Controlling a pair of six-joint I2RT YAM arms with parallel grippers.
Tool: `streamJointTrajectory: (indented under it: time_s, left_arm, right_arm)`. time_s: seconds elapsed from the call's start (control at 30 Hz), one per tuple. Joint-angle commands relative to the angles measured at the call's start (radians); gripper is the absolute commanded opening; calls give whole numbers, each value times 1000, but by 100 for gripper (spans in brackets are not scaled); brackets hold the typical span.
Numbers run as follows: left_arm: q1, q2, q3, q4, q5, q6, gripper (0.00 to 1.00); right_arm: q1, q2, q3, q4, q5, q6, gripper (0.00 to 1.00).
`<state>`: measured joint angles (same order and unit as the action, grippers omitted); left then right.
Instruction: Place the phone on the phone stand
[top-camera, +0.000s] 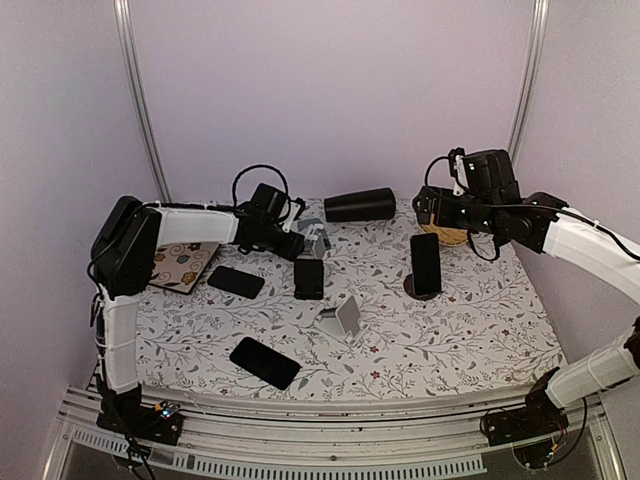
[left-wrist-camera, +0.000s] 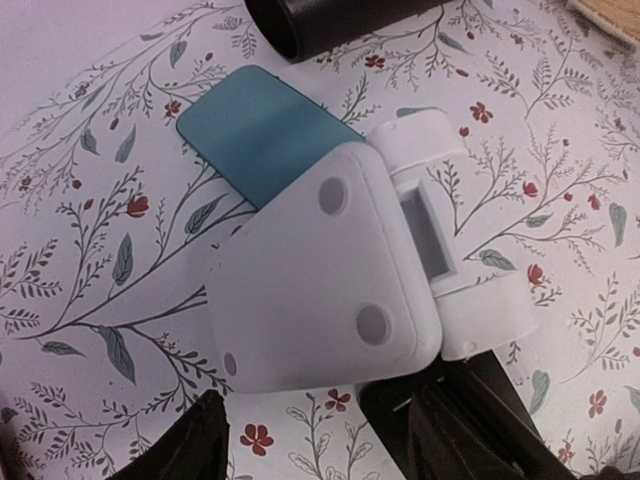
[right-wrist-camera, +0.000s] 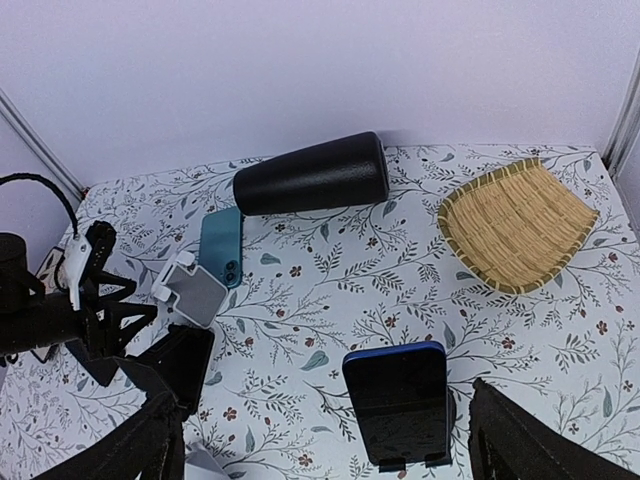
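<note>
Lying flat near the middle of the tabletop's (top-camera: 450, 340) far edge, the teal phone (left-wrist-camera: 255, 130) showed its back and lenses; any marking on it was too small to read. The white phone stand (left-wrist-camera: 330, 280) sat just beside it, hiding its near end in the left wrist view. The left hand (left-wrist-camera: 295, 430) had its fingers partly apart right at the stand; whether they gripped it I cannot tell. The right hand (right-wrist-camera: 320, 390) hung wide open and held nothing. A black cylinder (right-wrist-camera: 315, 172) lay on its side along the far edge, and a woven basket (right-wrist-camera: 515, 225) sat toward the far right corner. A blue-edged phone (right-wrist-camera: 397, 400) stood upright on a dark round stand (top-camera: 410, 290). Nearer the front, two black phones (top-camera: 236, 281) (top-camera: 265, 362) lay flat, with a second white stand (top-camera: 340, 318) between them and the right side.
</note>
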<state>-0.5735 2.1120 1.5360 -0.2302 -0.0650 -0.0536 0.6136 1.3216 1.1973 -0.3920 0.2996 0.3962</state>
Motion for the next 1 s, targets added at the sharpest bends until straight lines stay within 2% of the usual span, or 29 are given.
streamJointTrajectory:
  time_s: [0.0, 0.13, 0.23, 0.3, 0.37, 0.47, 0.67, 0.97]
  left_arm:
    - [9, 61, 25, 94, -14, 42, 61]
    - [9, 109, 75, 114, -54, 50, 60]
    - [9, 129, 97, 149, -88, 50, 54]
    - [9, 138, 107, 171, -105, 53, 47]
    - [9, 148, 119, 189, -123, 58, 33]
    - [9, 159, 145, 200, -132, 64, 19]
    - [10, 153, 206, 180, -117, 56, 0]
    - [32, 75, 277, 103, 7, -34, 0]
  right_arm:
    - [-6, -18, -8, 50, -11, -40, 99]
    - [-6, -1, -1, 82, -24, -70, 99]
    - [-6, 14, 4, 102, -34, -96, 99]
    - [-6, 23, 4, 114, -39, -109, 99]
    - [-5, 29, 4, 125, -48, -119, 99]
    - [-6, 33, 4, 137, -55, -134, 99]
    - [-6, 61, 49, 127, -67, -151, 99]
    - [-6, 116, 147, 80, -125, -75, 99]
